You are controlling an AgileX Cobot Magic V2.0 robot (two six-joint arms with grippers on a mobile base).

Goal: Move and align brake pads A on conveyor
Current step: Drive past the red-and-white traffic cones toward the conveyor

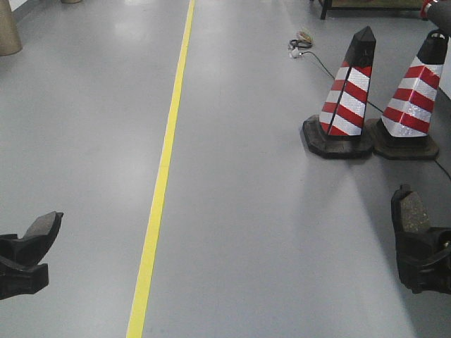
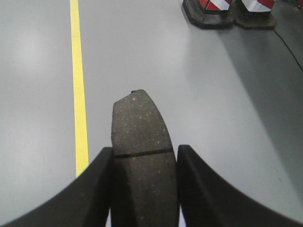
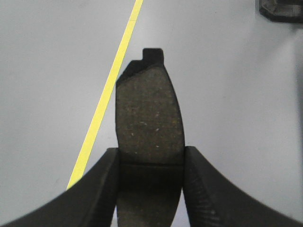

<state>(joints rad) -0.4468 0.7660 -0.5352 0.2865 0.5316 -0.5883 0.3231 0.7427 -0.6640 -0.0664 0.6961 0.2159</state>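
A brake pad (image 2: 142,156) is pinched between the jaws of the left gripper (image 2: 144,189), and a second pad (image 3: 149,137) is clamped likewise in the right gripper (image 3: 150,189) — each pad's long axis runs straight out ahead of its fingers, groove crosswise near the fingertips. Grey floor (image 1: 239,176), a yellow line (image 1: 165,162) and two striped cones (image 1: 349,98) lie ahead; the conveyor is not seen in any view, so its direction cannot be judged, nor which arm is nearer.
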